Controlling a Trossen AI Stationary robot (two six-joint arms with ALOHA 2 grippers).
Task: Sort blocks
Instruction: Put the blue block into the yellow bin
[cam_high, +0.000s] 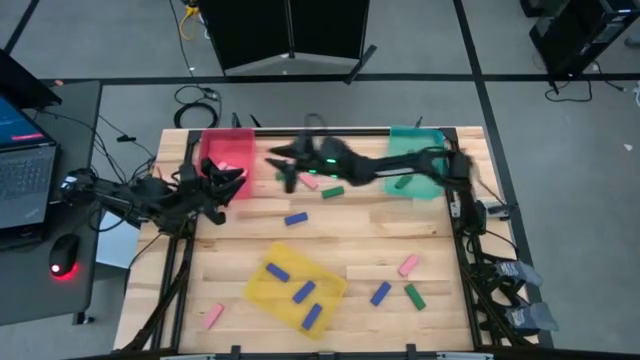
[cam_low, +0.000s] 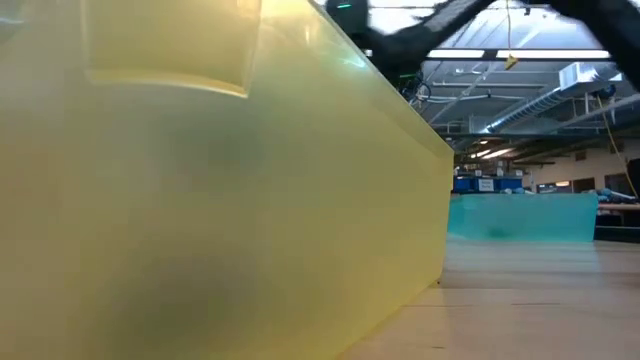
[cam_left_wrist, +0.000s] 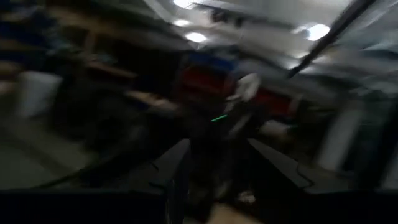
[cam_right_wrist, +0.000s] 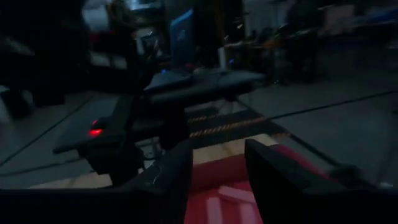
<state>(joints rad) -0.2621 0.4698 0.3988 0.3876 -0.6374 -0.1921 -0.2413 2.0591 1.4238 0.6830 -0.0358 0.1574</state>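
Apparently mid-move — right gripper (cam_right_wrist: 214, 180) swings beside the red tray (cam_high: 229, 152), fingers parted, nothing visibly held. Left gripper (cam_high: 222, 188) moves at the tray's front right corner — its state I cannot tell; next comes reaching for a pink block (cam_high: 309, 181) nearby.

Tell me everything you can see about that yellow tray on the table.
The yellow tray is a shallow rectangle of see-through yellow plastic with low walls. It lies flat on the wooden table, turned at an angle, near the front edge and left of the middle. Three blue blocks lie inside it. Neither arm touches it. In the low view its wall fills most of the picture.
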